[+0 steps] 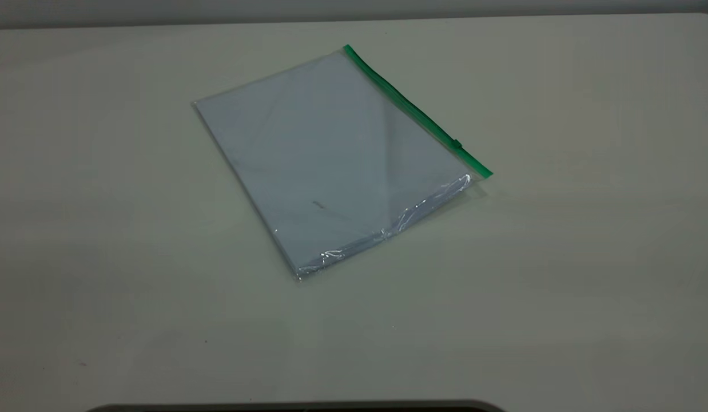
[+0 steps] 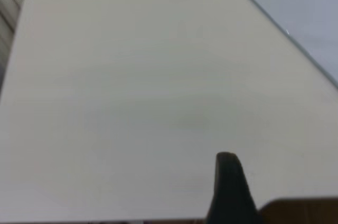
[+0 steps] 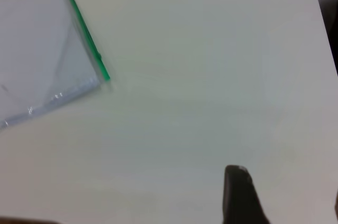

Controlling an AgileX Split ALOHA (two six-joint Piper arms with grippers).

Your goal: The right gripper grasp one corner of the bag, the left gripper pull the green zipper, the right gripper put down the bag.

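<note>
Black finger of the left gripper hovers over bare bench, the bag well apart; right gripper likewise, far from the green zipper. Whether either gripper is open or shut cannot be told.

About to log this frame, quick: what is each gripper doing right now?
Left gripper: holding nothing, away from the bag; open or shut cannot be told.
Right gripper: the same.
</note>
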